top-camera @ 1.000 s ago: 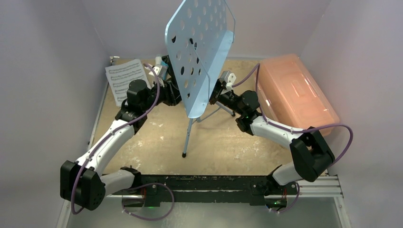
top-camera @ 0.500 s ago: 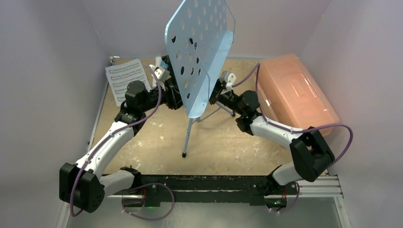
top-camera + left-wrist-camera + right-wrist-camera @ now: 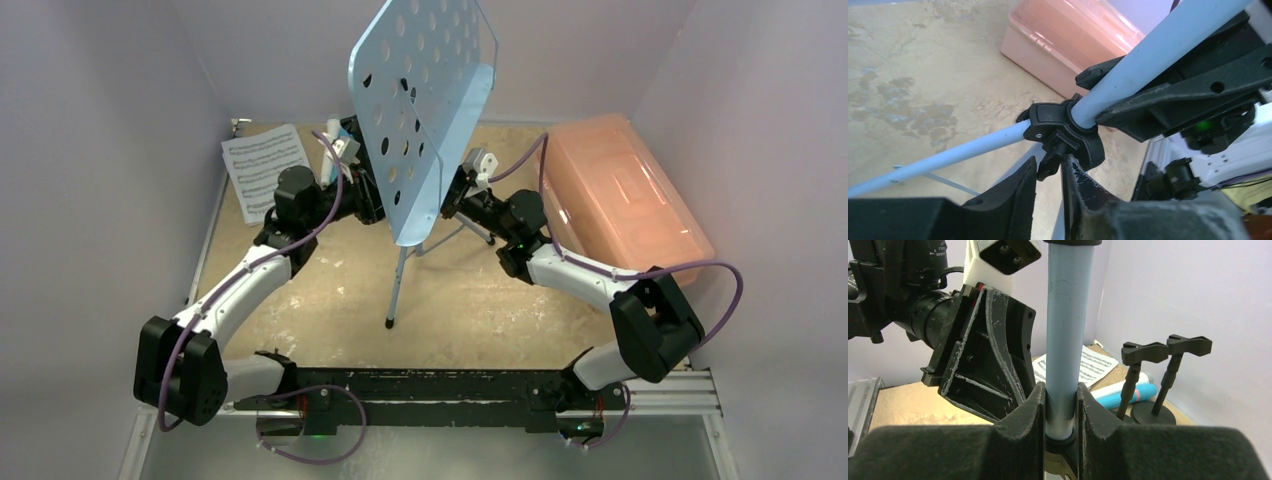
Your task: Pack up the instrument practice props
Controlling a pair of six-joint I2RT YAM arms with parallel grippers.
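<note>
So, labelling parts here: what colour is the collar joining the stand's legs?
Black; the collar shows best in the left wrist view.

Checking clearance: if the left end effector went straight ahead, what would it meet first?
Probably the black collar on the stand's pole; its small lever seems to sit between the fingers.

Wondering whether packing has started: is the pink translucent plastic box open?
No, seen from above, the pink translucent plastic box has its lid fitted on top.

No readable text; sheet-music page (image 3: 265, 165) print too small.
</note>
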